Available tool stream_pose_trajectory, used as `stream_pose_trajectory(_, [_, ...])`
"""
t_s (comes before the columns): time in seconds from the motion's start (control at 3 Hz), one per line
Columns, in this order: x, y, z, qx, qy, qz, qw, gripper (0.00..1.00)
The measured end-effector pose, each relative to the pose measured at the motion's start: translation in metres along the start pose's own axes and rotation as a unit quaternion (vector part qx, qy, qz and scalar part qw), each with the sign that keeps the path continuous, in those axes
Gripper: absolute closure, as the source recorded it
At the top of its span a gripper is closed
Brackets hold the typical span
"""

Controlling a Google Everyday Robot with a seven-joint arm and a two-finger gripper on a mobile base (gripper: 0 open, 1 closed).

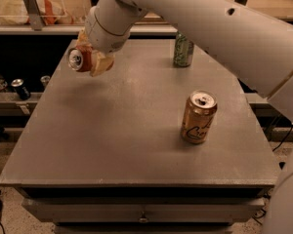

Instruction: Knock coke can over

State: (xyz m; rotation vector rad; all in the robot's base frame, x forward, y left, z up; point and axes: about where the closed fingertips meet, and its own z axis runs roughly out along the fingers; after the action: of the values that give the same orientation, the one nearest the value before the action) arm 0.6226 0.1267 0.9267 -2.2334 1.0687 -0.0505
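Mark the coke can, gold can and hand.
coke can (76,59), camera view, its silver top.
gold can (198,123), camera view, its side lettering.
hand (87,55), camera view, midway between fingers gripping the coke can, over table's (112,150) left edge.
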Motion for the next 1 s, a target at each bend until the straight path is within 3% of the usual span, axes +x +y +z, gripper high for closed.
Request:
stream_pose_trajectory(0.33, [-0.006, 0.006, 0.004, -0.029, 0.022, -0.053, 0.9980, 1.00])
stream_pose_trajectory(0.67, [-0.014, 0.015, 0.011, -0.062, 0.050, -0.108, 0.9909, 1.00])
stream_pose_trajectory(1.0, [-0.020, 0.025, 0.022, -0.093, 0.074, -0.154, 0.9808, 1.00])
